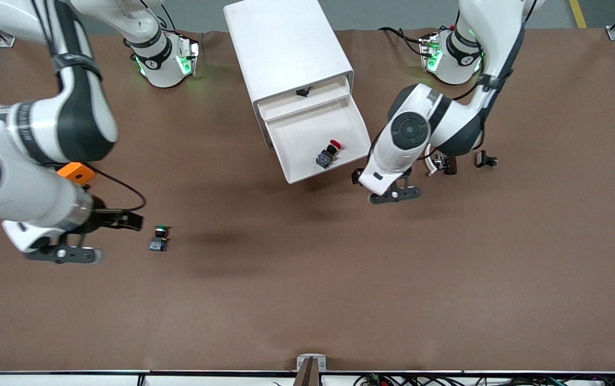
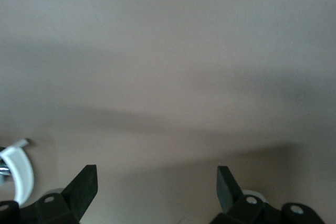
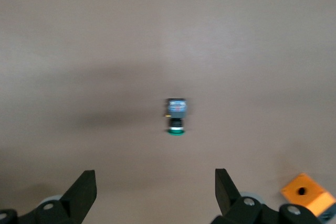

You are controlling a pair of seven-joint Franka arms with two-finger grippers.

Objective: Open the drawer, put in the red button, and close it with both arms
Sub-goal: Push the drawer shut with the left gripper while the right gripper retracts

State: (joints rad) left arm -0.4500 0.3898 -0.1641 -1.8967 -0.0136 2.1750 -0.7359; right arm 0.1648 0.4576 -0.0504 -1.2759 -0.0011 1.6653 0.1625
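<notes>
Inside the open drawer (image 1: 307, 136), seemingly tipped, lies the red button (image 1: 328, 154); both hands released.

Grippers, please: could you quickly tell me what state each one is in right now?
Left gripper: open, empty, over bare table beside the open drawer.
Right gripper: open, empty, over the table near the green button.

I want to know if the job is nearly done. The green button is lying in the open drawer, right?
Not quite. The button lying in the open drawer is the red button, as the front view shows. The green button sits out on the table.
</notes>
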